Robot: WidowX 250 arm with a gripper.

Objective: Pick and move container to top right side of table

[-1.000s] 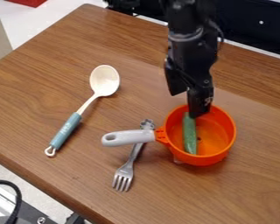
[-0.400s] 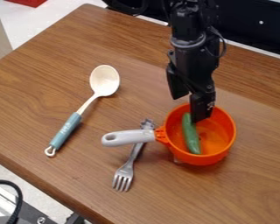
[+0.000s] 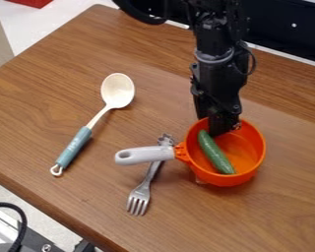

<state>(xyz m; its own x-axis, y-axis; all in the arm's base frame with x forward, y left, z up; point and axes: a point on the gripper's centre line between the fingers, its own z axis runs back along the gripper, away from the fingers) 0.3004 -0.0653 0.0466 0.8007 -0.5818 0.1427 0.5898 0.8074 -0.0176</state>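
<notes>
Gripper point(image 3: 220, 128) is down at the orange pot point(image 3: 227, 180), at the part of its rim toward the table's point(image 3: 48, 101) far edge. I can't tell whether the jaws are apart, together or clamped on the rim; contact unclear from here. Arm point(image 3: 216, 74) comes in over the far edge, hanging down to the pot.

Pot is upright on the table, between the far and near edges, well apart from the far left corner. Its grey handle point(image 3: 141, 155) sticks out toward the left side of the table. Green cucumber point(image 3: 216, 153) lies slantwise inside, upper end near the gripper, lower end by the pot wall toward the near edge.

Metal fork point(image 3: 140, 197) sits just left of the pot, tines toward the near edge, pot handle crossing over it. Spoon point(image 3: 117, 90) is farther left, apart from both: cream bowl toward the far edge, blue-green grip toward the near edge, small loop on the end.

Off the table: red item point(image 3: 32, 2) beyond the far left corner, black cable point(image 3: 19, 224) past the near edge.
</notes>
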